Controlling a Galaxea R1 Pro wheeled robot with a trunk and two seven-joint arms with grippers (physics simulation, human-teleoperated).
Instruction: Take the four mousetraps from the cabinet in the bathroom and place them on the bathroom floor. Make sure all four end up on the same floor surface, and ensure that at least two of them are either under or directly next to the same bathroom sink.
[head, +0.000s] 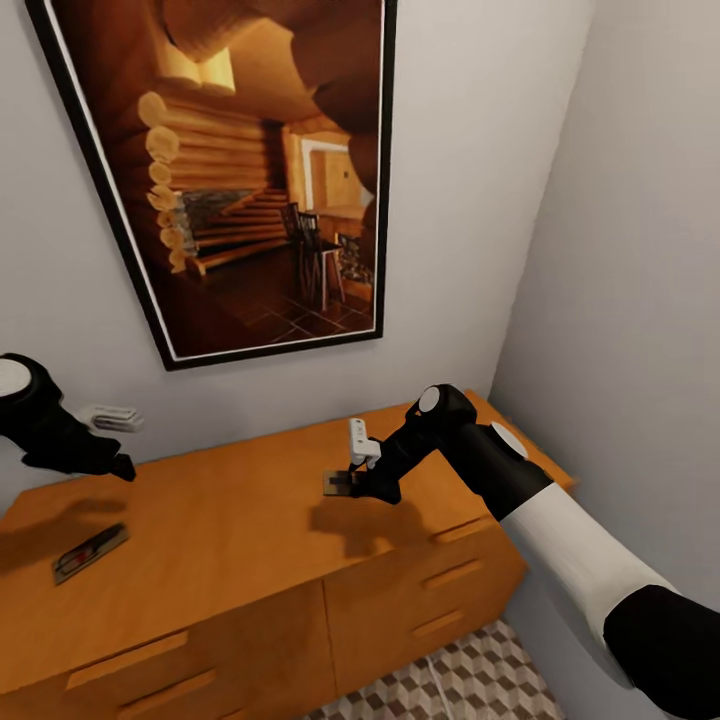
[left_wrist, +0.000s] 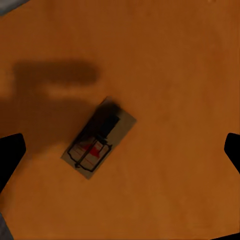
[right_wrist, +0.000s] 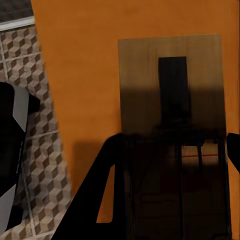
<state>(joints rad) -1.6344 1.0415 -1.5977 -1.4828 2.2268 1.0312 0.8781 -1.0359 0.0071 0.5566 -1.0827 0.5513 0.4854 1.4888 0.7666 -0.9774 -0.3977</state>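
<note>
Corner of the bathroom, pale grey walls, and the orange-brown cabinet runs along under a framed log-cabin picture. On the cabinet top, toward its left end, one mousetrap lies flat, the left gripper hanging above it, fingers spread wide. Near the cabinet's middle, the right gripper holds a second mousetrap up above the cabinet top, its fingers on either side. Cube-patterned bathroom floor shows below the cabinet's drawer fronts.
</note>
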